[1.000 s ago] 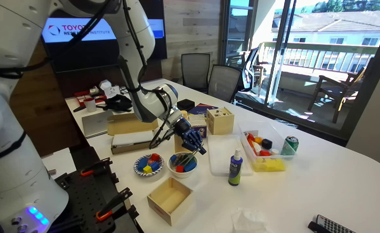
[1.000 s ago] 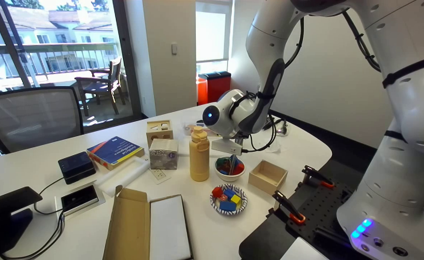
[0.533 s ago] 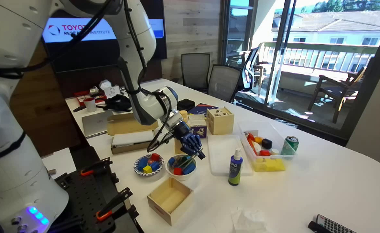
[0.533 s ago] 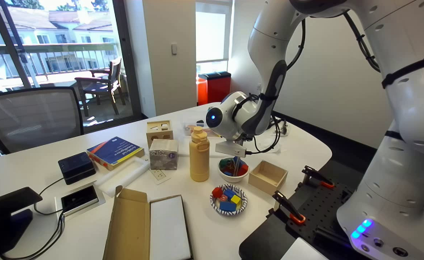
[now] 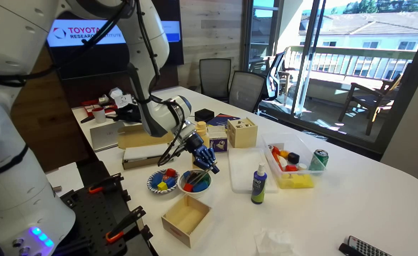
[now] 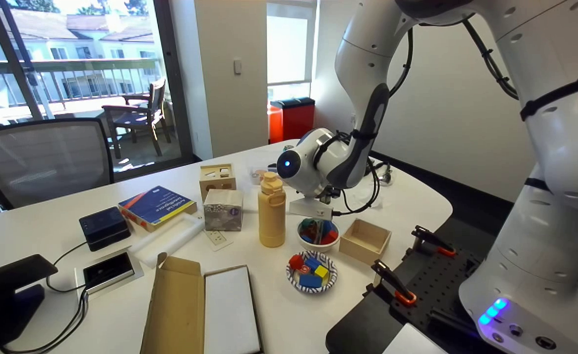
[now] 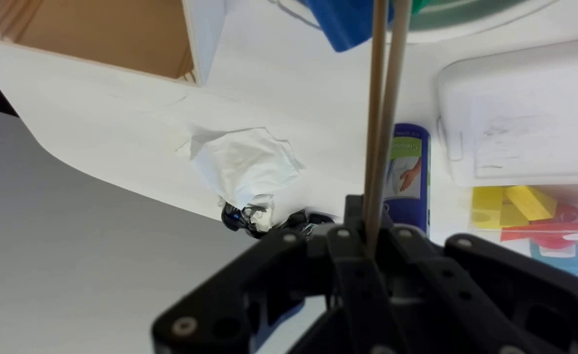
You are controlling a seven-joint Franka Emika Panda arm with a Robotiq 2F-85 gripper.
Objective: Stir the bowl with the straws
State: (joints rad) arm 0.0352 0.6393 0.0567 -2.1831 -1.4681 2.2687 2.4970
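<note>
The table (image 5: 319, 213) holds the bowl (image 5: 196, 194) — below the tool (image 7: 370, 219), straws (image 7: 392, 88) slanting in.

In an exterior view the camera looks slantwise down over the table (image 5: 329, 206), the robot arm (image 5: 137, 42) near and filling the left, a screen (image 5: 95, 62) at upper left, a balcony railing (image 5: 351, 52) at upper right. In an exterior view the camera faces a bright window (image 6: 289, 49) at top centre, the robot arm at right, an open carton (image 6: 173, 307) cut by the bottom edge. Both exterior views share the railing and the bowl (image 6: 319, 247). The wrist view, closest, looks from behind the fingers (image 7: 348, 250) at lower centre along the straws (image 7: 388, 108) to the bowl, cropped at the top; it shares the wooden box (image 7: 121, 34), upper left, with both.
</note>
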